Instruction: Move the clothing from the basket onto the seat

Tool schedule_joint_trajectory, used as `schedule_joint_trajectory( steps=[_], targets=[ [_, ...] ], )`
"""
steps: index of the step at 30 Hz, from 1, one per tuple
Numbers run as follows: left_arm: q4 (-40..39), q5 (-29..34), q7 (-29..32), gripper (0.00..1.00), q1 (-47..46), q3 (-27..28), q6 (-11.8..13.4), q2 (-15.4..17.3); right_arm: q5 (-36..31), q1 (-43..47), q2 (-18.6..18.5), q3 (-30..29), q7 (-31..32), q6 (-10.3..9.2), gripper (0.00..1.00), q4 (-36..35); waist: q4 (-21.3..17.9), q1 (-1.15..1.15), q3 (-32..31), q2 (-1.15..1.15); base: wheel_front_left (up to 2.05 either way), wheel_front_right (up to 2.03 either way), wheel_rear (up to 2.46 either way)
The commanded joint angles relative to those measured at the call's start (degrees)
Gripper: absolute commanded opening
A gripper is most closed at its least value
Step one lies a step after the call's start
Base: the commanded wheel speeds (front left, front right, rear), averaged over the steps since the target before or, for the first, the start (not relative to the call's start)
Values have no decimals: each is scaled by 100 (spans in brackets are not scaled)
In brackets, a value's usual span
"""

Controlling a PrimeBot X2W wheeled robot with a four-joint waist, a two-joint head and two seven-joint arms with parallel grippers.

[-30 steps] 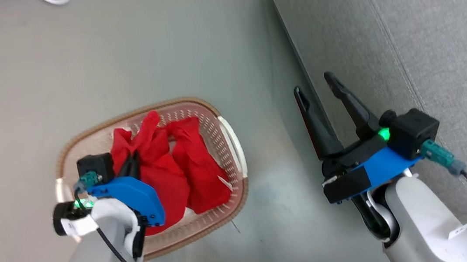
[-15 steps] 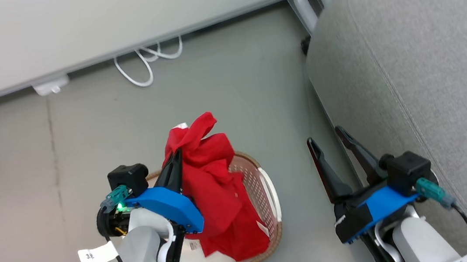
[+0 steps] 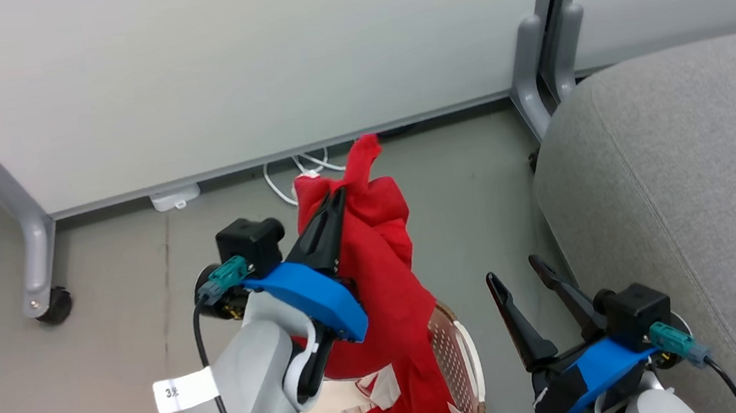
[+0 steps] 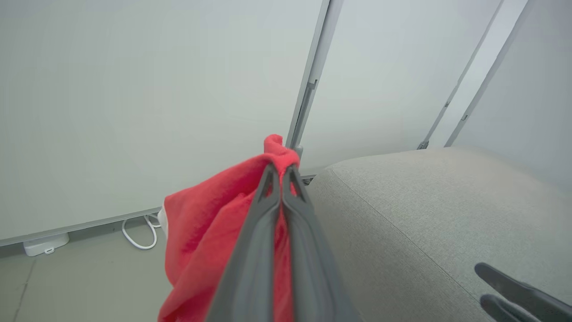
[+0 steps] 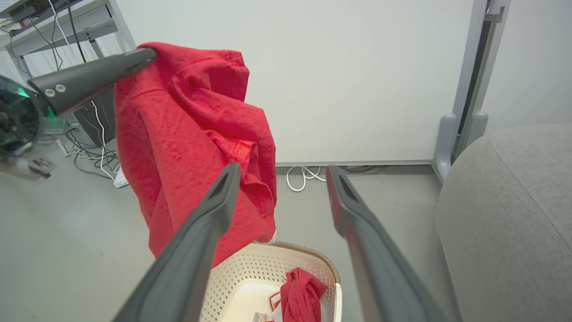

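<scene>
Lifting noted: clothing (image 3: 381,260) was raised from the basket (image 3: 469,354) by the left hand (image 3: 338,196), clenched on it; right hand (image 3: 512,270) splayed, empty; seat (image 3: 686,198) drop judged next

Left pincer (image 3: 337,197) stands mid-frame in the head view, pointing to 1 o'clock, fingers pressed together on the clothing (image 3: 390,280). Right pincer (image 3: 512,270) sits low at 5 o'clock, fingers spread, aimed at 11 o'clock.
</scene>
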Motion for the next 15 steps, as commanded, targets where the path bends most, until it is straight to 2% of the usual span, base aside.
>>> schedule_joint_trajectory(
  steps=[1,6,15],
  targets=[
    [-44,-31,-1,0,-129,-49,-7,-8,32,91,-18,5,8,1,100,-31,68,1,-99,-1,0,0,0],
    [-112,-140,108,0,-341,-379,-7,-14,46,250,-18,18,87,1,100,-73,124,1,-269,-1,0,0,0],
    [-51,-337,88,0,-473,-637,-6,-22,60,368,-18,106,151,1,100,-183,95,1,-362,-1,0,0,0]
  ],
)
